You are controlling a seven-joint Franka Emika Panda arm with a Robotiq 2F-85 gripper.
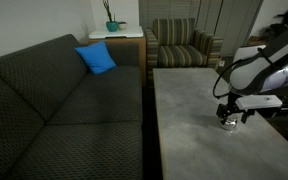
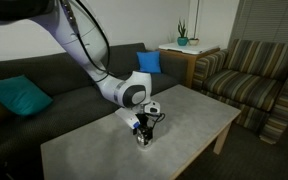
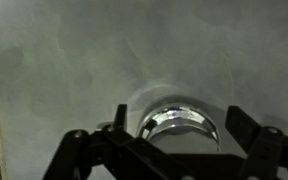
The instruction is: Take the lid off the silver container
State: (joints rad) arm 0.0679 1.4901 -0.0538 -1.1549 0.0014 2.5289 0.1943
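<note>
Sitting on the grey table [image 1: 184, 145], the container [image 2: 142, 140] is a small shiny pot with its lid [image 3: 179, 122] on. In the wrist view only that bright round cap shows, and the seam between cap and pot is too small to make out. The gripper [image 2: 144, 127] hangs right over it, pointing down with its jaws wide. One finger [image 3: 117, 130] is on one side of the lid and its mate is on the opposite side, with a sliver of table showing between each and the metal. It holds nothing. In both exterior views the tips are low, close to the pot's top, though how far down its side they reach I cannot tell. The step in hand looks like the approach to the grasp: the lid is on and no closing has begun. The next move, I judge, calls for closing on the cap alone, high enough to miss the pot's body, then lifting straight up. The pot looks light and nothing pins it, so it may rise with the lid or skid on the smooth top. Past the table stand the sofa [image 1: 54, 110] with a blue cushion [image 1: 96, 58] and a striped armchair [image 1: 184, 45], all well apart from the pot.
</note>
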